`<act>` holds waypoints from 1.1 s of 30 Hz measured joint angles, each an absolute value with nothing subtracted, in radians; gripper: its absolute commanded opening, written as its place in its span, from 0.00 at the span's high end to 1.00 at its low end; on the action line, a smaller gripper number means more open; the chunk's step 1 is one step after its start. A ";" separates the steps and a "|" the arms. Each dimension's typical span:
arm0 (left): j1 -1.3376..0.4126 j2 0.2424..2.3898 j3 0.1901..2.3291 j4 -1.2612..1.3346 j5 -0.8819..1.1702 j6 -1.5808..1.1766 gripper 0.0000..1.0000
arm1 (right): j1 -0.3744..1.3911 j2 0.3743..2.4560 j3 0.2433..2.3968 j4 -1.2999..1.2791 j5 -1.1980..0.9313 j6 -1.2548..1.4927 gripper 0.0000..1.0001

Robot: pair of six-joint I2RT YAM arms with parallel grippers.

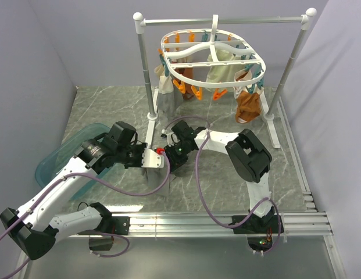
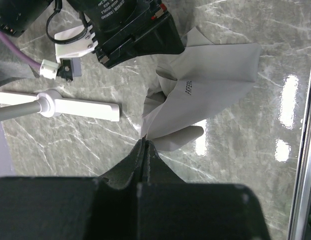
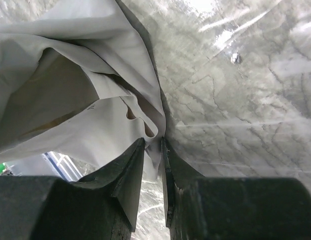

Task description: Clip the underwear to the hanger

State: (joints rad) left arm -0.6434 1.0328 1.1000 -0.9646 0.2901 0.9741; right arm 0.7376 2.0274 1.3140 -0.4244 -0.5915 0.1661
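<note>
The grey underwear (image 1: 157,162) hangs low over the table between my two grippers. My left gripper (image 1: 146,158) is shut on one corner of it; in the left wrist view the jaws (image 2: 144,143) pinch the edge of the underwear (image 2: 210,80). My right gripper (image 1: 172,152) is closed on a fold at the other side; in the right wrist view (image 3: 153,142) the underwear (image 3: 70,100) fills the narrow gap. The white oval hanger (image 1: 212,55) with orange and teal pegs hangs from the rail at the back, well above and behind both grippers.
The white rail stand (image 1: 150,70) has feet on the table (image 2: 80,107) close to the grippers. A brown-orange garment (image 1: 248,104), a cream cloth (image 1: 222,68) and a grey cloth (image 1: 165,87) hang from the pegs. A teal bin (image 1: 61,158) sits at the left.
</note>
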 measured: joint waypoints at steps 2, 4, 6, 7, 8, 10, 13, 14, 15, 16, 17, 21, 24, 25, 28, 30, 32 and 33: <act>-0.641 1.031 1.100 -0.964 0.290 0.974 1.00 | 0.730 2.025 1.306 -0.425 -0.603 0.165 0.72; -0.639 1.031 1.100 -0.963 0.290 0.974 1.00 | 0.723 2.019 1.296 -0.431 -0.613 0.162 0.72; -0.638 1.031 1.100 -0.962 0.290 0.974 1.00 | 0.720 2.012 1.286 -0.435 -0.617 0.159 0.72; -0.636 1.031 1.100 -0.962 0.290 0.974 1.00 | 0.719 2.010 1.282 -0.437 -0.621 0.159 0.73; -0.636 1.031 1.100 -0.962 0.290 0.974 1.00 | 0.719 2.010 1.282 -0.439 -0.623 0.159 0.73; -0.633 1.031 1.100 -0.962 0.290 0.978 1.00 | 0.719 2.010 1.281 -0.439 -0.626 0.158 0.73; -0.630 1.031 1.100 -0.961 0.290 0.979 1.00 | 0.719 2.010 1.273 -0.433 -0.634 0.158 0.78; -0.629 1.031 1.100 -0.960 0.290 0.980 1.00 | 0.719 2.010 1.271 -0.430 -0.638 0.158 0.81; -0.628 1.031 1.100 -0.960 0.291 0.981 1.00 | 0.719 2.010 1.269 -0.429 -0.640 0.157 0.85; -0.627 1.031 1.100 -0.959 0.291 0.981 1.00 | 0.719 2.010 1.267 -0.429 -0.640 0.157 0.95; -0.627 1.031 1.100 -0.957 0.291 0.981 1.00 | 0.719 2.010 1.265 -0.429 -0.639 0.152 1.00; -0.622 1.032 1.100 -0.950 0.291 0.978 1.00 | 0.710 2.004 1.253 -0.428 -0.642 0.146 1.00; -0.618 1.033 1.100 -0.942 0.296 0.970 1.00 | 0.672 1.959 1.207 -0.442 -0.640 0.130 1.00; -0.616 1.034 1.098 -0.937 0.301 0.964 1.00 | 0.640 1.929 1.181 -0.451 -0.641 0.124 1.00; -0.609 1.043 1.079 -0.914 0.316 0.947 1.00 | 0.522 1.803 1.110 -0.494 -0.636 0.106 1.00; -0.602 1.059 1.055 -0.894 0.326 0.935 1.00 | 0.439 1.701 1.070 -0.518 -0.625 0.093 1.00; -0.593 1.082 1.029 -0.870 0.337 0.920 1.00 | 0.381 1.605 1.036 -0.542 -0.610 0.081 1.00; -0.589 1.099 1.013 -0.856 0.343 0.913 1.00 | 0.363 1.567 1.019 -0.551 -0.606 0.076 1.00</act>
